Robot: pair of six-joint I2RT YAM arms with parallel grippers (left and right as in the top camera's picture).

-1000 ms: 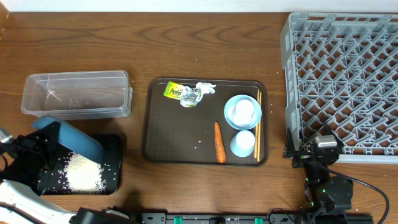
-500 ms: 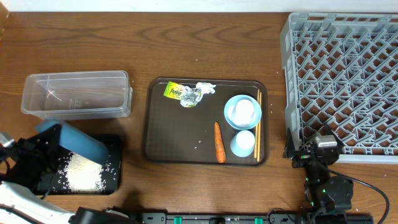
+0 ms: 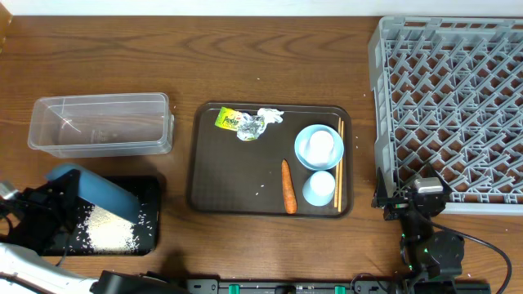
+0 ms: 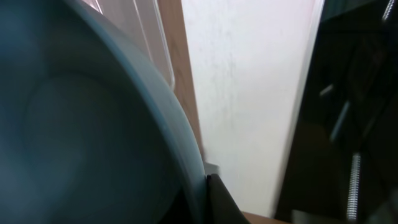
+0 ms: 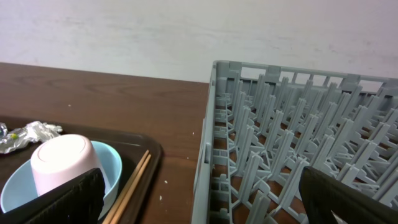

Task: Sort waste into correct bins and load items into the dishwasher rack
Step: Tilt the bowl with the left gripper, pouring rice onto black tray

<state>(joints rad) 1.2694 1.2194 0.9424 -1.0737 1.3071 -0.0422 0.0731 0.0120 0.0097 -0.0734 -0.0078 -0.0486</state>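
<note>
Left gripper (image 3: pixel 64 200) clamped on tilted dark-blue bowl (image 3: pixel 91 189) over black tray (image 3: pixel 152 214) of rice (image 3: pixel 110 230); right gripper (image 3: pixel 413 193), well right of it, jaws wide, empty.

My overhead feed is bright, even and sharp: light falls from above, so things on the table (image 3: pixel 245 57) throw only short, soft shadows, and the wood carries a mild sheen toward 12 o'clock. My left wrist feed is dim and heavily blurred; the dark-blue bowl (image 4: pixel 74 137) fills 9 o'clock out of focus, against a washed-out white wall (image 4: pixel 249 93). My right wrist feed is evenly lit and crisp on the rack (image 5: pixel 298 143) at 3 o'clock.
</note>
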